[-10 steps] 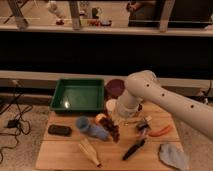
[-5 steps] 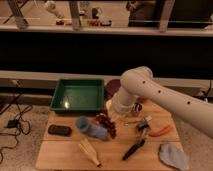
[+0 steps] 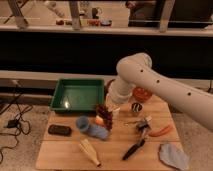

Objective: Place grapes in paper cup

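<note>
Far left: a green tray (image 3: 77,95) sits at the far-left corner of the wooden table (image 3: 56,152). A small black object (image 3: 59,130) lies nearer than it.

Left of centre: a small blue cup (image 3: 84,124) stands upright. A round orange fruit (image 3: 99,120) sits just beside it on the right.

Near edge, left of centre: a cream tapered item lies on its side. It is judged to be a bunch of bananas. Its long axis runs from far-left to near-right.

Centre: the grapes (image 3: 104,114) show as a dark cluster with the long axis upright, at the tip of the gripper (image 3: 108,112). The gripper reaches down from the white arm on the right. As the bunch stands on end, the gripper is judged to be clamped on it.

Governing relation: the bananas lie nearer than the gripper and a little to its left, apart from it, with the orange fruit and blue cup beyond them.

Right: a shiny metal cup (image 3: 136,107) stands just right of the arm. It is not the target.
</note>
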Controlling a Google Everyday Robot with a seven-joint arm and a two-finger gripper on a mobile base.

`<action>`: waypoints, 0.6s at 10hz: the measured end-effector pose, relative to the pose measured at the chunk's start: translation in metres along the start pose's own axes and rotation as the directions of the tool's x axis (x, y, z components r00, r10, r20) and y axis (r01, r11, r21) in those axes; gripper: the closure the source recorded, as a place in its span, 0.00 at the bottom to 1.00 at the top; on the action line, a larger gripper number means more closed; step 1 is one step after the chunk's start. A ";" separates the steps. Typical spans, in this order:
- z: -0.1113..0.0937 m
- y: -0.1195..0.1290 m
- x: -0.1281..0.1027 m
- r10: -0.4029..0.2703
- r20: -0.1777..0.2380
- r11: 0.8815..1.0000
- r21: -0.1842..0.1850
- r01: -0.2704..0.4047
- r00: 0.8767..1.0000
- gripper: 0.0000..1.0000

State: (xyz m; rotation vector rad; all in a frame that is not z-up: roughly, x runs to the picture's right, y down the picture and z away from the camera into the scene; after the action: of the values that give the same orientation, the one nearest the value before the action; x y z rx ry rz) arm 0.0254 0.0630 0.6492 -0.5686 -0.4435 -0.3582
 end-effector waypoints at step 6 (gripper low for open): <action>-0.020 -0.045 0.031 0.029 0.013 0.999 0.044 -0.029 1.000 1.00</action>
State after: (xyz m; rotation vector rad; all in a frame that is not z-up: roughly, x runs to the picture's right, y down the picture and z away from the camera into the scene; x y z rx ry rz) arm 0.0374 0.0094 0.6687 -0.5343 -0.4536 -0.3167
